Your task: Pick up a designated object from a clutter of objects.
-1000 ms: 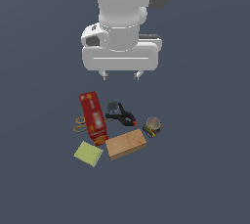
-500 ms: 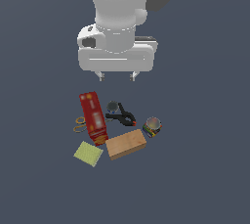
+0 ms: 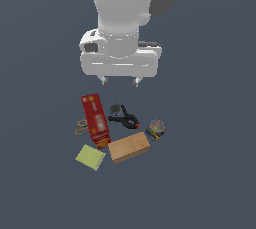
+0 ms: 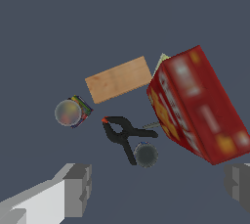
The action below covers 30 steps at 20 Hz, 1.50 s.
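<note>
Plain dark grey-blue floor (image 3: pixel 210 183); nothing else apart from task items.

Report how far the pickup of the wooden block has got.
Done: nothing yet. The wooden block lies flat on the floor among the clutter, between the sponge and the can. In hand: the gripper hangs open and empty above the clamp. Left: move over the block, descend, grasp, lift.

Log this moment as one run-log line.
phase: hover | gripper: open, empty, above clamp | target: block, untouched, beside box
</note>
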### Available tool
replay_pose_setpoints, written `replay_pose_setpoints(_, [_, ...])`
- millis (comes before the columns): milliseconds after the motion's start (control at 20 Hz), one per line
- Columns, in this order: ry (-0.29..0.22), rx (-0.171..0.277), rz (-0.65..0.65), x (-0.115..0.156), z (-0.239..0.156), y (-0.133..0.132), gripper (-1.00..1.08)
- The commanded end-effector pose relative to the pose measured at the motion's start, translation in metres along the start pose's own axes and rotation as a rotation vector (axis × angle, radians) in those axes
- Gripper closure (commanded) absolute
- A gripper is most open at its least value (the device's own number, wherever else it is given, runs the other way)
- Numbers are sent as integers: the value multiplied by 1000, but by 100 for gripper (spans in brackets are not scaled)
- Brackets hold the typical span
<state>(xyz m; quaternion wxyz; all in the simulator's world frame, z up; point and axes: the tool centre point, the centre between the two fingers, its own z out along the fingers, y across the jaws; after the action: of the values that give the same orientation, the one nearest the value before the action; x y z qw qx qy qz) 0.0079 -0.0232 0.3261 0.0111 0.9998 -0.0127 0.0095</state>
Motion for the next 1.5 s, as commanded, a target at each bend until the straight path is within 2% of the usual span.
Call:
replay_pose_setpoints(0, [-1,3,30,4,5,-1,-92])
replay_pose_setpoints(400, [-7,18,189,22,31,-7,-92])
replay_pose_setpoints(1450, [-30,31,756,74,137,-24,-92])
